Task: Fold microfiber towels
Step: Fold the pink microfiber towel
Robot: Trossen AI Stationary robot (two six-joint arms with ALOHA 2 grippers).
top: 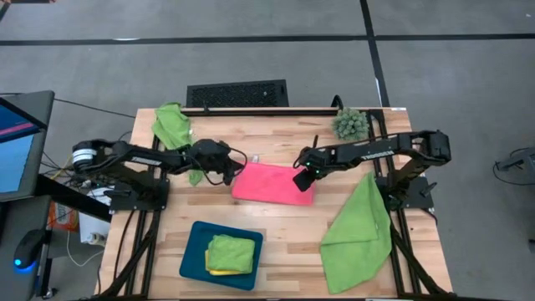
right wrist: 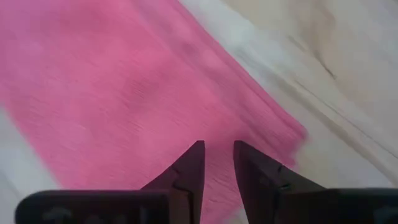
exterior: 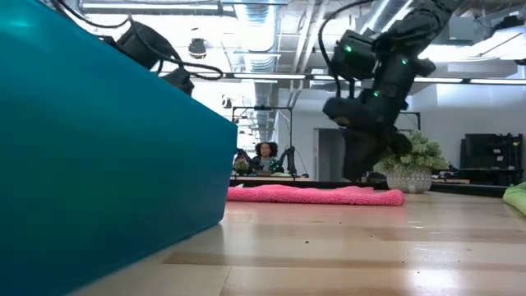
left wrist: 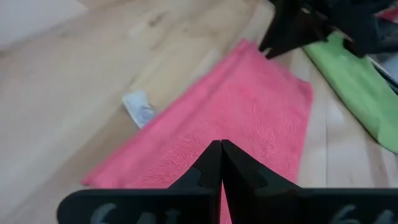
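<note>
One pink towel (top: 272, 183) lies on the wooden table (top: 284, 138); left jaws together, right jaws slightly apart.

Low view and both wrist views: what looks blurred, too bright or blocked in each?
Low view: the dark teal rectangular tray sits very near the lens, blurred, blocking the picture's left half; the ceiling lights glare. Right wrist view: the hot pink microfiber towel looks smeared, as by motion. Left wrist view: the same towel is fairly sharp, while the lime green cloth behind it is soft.
</note>
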